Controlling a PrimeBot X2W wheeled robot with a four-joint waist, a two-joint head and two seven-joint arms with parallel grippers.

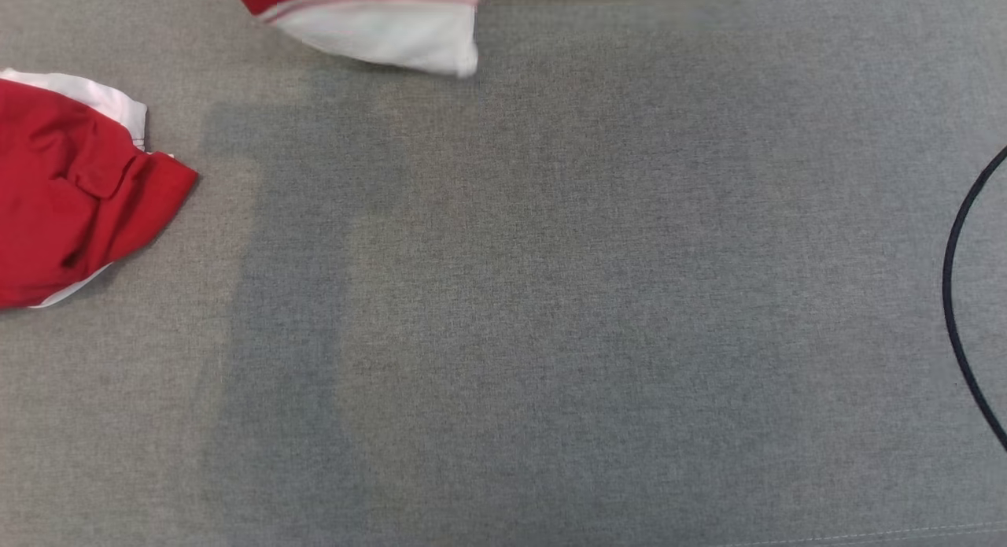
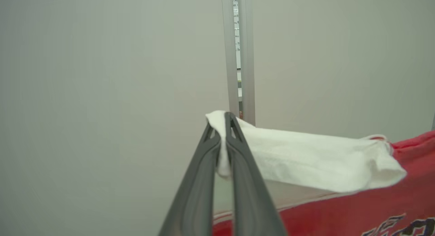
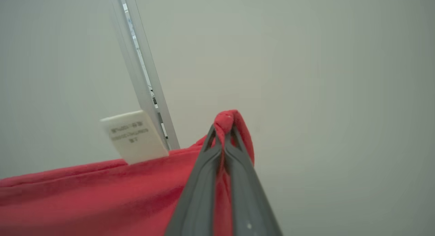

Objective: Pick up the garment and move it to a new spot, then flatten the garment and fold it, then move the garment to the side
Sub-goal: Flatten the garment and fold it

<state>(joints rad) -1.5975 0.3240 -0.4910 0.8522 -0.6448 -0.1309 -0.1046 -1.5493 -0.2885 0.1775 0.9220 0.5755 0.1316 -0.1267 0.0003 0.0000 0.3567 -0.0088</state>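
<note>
Left claw (image 2: 224,127) and right claw (image 3: 225,127) are each pinched closed at the fingertips.

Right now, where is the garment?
The garment is held up: left gripper pinches its white sleeve, right gripper its red edge by the label.

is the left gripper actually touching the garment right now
Touching. In the left wrist view the left gripper is shut on a white fold of the garment.

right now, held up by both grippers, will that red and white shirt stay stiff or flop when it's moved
Probably floppy: the red and white shirt drapes away from the left gripper and the right gripper, each shut on a thin fold. Likely light, since such small pinches carry it. Its hanging white end may swing or drag.
</note>
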